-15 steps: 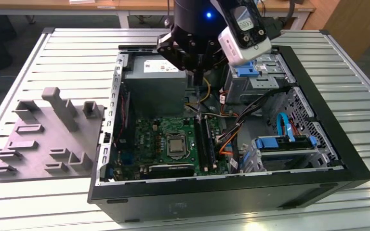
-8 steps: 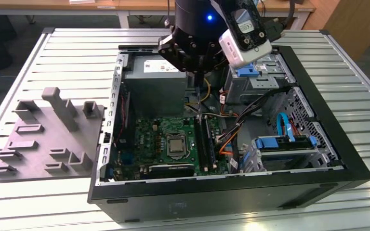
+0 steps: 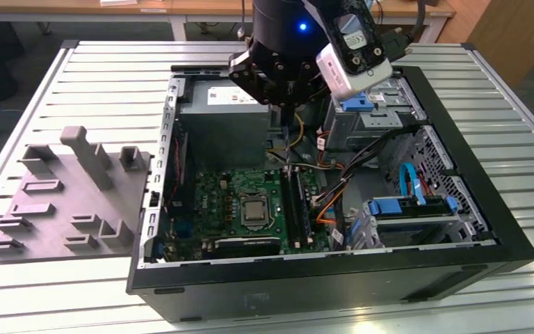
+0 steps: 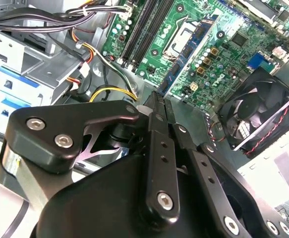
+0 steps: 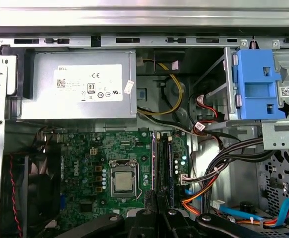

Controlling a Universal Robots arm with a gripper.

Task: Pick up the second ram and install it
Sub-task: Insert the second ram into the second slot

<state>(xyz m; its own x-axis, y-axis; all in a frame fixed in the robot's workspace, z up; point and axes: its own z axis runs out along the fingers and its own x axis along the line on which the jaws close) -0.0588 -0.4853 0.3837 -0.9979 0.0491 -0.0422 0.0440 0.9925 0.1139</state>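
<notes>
Gripper [image 3: 286,104] hangs over the open case [image 3: 341,278], beside the power supply [image 3: 222,125], on its side toward the exterior view's right. Fingers are closed on the ram [image 4: 186,54]. In the second wrist view the ram projects from the fingertips [image 4: 156,106] as a slim strip, held on edge, with the motherboard [image 4: 233,39] behind it. The ram is held up in the air, not seated, and is clear of the black slots [image 3: 295,202]. The slots lie just beside the processor socket [image 5: 122,181], on the drive-bay side of the board. Whether a slot already holds a stick, I cannot tell. A black fan [image 4: 256,116] sits at the board's edge on the side away from the slots. The grey tray [image 3: 63,202] rests on the slatted table [image 3: 109,69], just beside the case on the exterior view's left and well apart from the gripper.
</notes>
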